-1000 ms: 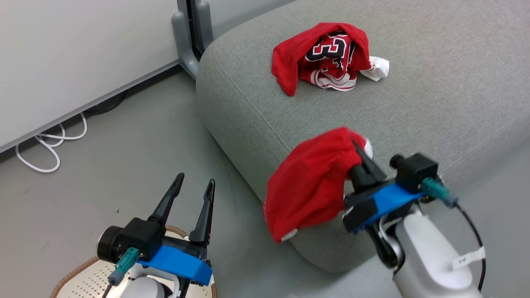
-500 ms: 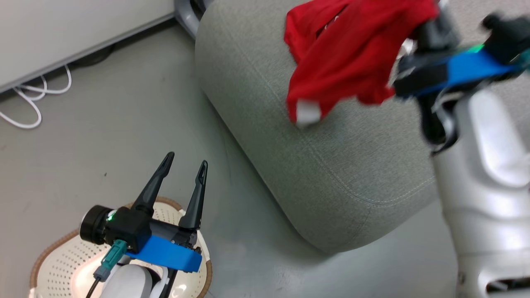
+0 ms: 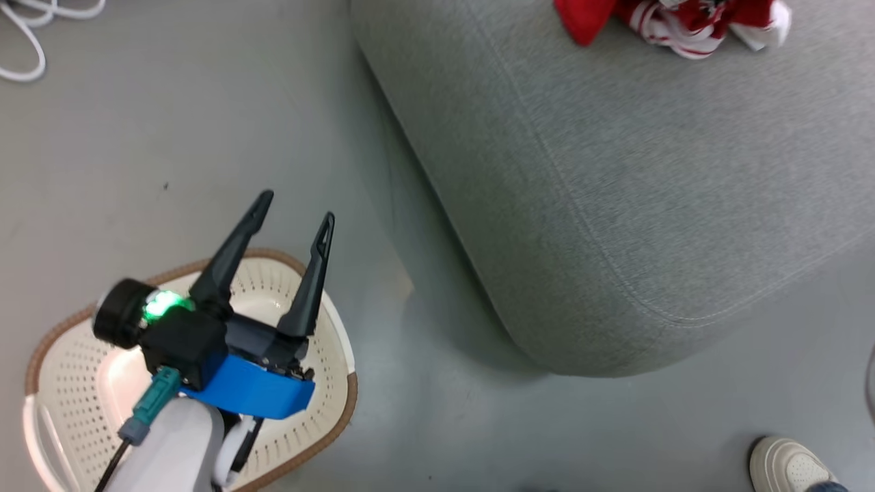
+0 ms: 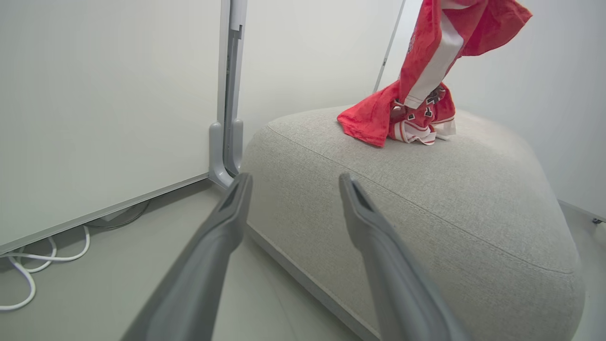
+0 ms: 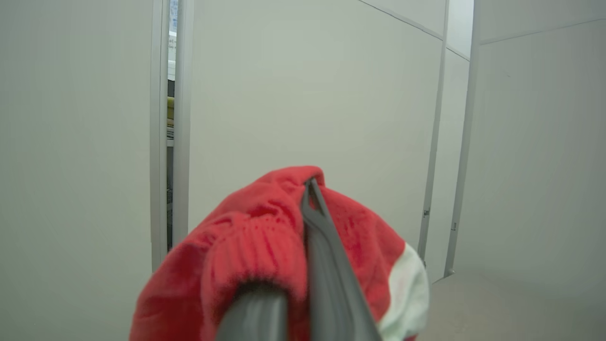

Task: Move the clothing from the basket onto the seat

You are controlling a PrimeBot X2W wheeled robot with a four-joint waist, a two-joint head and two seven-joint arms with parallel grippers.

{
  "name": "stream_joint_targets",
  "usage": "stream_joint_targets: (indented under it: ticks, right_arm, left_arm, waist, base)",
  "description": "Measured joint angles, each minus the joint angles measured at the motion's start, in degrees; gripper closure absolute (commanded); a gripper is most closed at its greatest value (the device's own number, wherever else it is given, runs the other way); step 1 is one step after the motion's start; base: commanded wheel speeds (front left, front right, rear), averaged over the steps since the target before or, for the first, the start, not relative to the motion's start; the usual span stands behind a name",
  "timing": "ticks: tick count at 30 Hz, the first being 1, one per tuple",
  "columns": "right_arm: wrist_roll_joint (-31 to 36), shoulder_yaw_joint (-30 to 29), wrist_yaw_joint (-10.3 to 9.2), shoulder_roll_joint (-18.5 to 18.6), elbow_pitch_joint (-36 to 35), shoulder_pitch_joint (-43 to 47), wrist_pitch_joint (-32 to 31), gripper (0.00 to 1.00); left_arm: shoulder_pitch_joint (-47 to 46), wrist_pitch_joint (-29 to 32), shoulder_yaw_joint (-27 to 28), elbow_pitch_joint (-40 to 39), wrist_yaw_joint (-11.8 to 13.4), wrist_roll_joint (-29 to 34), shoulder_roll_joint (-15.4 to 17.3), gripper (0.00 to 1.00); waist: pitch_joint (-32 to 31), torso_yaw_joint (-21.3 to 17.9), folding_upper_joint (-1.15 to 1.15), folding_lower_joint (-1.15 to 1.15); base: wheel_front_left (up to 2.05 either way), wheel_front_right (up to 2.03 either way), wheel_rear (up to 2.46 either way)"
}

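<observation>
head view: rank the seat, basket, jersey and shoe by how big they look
seat
basket
jersey
shoe
The jersey and the shoe are both cut by the frame edge, so only their visible parts are compared.

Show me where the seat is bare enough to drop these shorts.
The seat is bare from the jersey down to its near seam and corner, a broad patch. Crowded spot: the jersey's heap at the far side, where the shorts held by the right gripper hang just over it.
</observation>
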State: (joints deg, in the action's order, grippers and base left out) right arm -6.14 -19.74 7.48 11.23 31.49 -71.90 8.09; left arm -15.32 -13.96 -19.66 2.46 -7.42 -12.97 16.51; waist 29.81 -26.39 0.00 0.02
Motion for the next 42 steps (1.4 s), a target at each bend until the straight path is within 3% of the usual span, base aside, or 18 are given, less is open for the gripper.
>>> stream_joint_targets:
  ticks: [4, 14, 29, 30, 31, 32, 33, 42]
  right_arm:
    - [3.71, -2.57, 0.00, 1.43, 2.96, -0.41, -0.13, 1.00]
    - [11.09, -9.17, 0.01, 0.83, 15.39, 1.85, 3.16, 1.00]
    - [21.56, -16.49, 0.01, 0.35, 23.76, 2.88, 6.22, 1.00]
    - [21.81, -16.79, 0.01, 0.19, 24.15, 2.88, 6.36, 0.84]
    - [22.13, -17.02, 0.01, 0.08, 24.42, 2.89, 6.37, 0.56]
    - [22.39, -17.23, 0.01, -0.03, 24.63, 2.89, 6.37, 0.20]
    - [22.69, -17.47, 0.01, -0.11, 24.82, 2.89, 6.39, 0.00]
    - [24.18, -19.41, 0.01, -0.27, 25.79, 2.74, 6.65, 0.00]
  left_arm:
    - [-2.16, 1.53, 0.24, -3.72, 0.05, 1.01, 1.42, 0.00]
    - [-4.09, 4.22, -0.19, -9.54, 0.11, 1.99, 3.58, 0.00]
    - [-4.84, 3.41, -3.00, -7.92, 0.15, 1.88, 2.94, 0.00]
    - [-4.88, 3.28, -3.19, -7.77, 0.15, 1.88, 2.87, 0.00]
    - [-4.94, 3.26, -3.35, -7.59, 0.15, 1.88, 2.85, 0.00]
    - [-4.97, 3.25, -3.47, -7.40, 0.15, 1.88, 2.82, 0.00]
    - [-4.99, 3.21, -3.56, -7.20, 0.15, 1.88, 2.78, 0.00]
    - [-5.05, 2.77, -3.92, -6.21, 0.37, 1.36, 2.65, 0.00]
  waist:
    - [3.84, 0.98, 0.00, 0.00]
    - [11.81, 3.49, 0.00, 0.00]
    - [11.82, 7.42, 0.00, -0.01]
    - [11.60, 7.46, 0.00, -0.01]
    - [11.40, 7.46, 0.00, -0.01]
    - [11.21, 7.44, 0.00, -0.01]
    - [11.04, 7.42, 0.00, -0.01]
    - [9.78, 7.14, 0.00, -0.01]
  base:
    - [0.00, 0.00, 0.00]
    - [0.00, 0.00, 0.00]
    - [0.00, 0.00, 0.00]
    - [0.00, 0.00, 0.00]
    - [0.00, 0.00, 0.00]
    - [0.00, 0.00, 0.00]
    - [0.00, 0.00, 0.00]
    - [0.00, 0.00, 0.00]
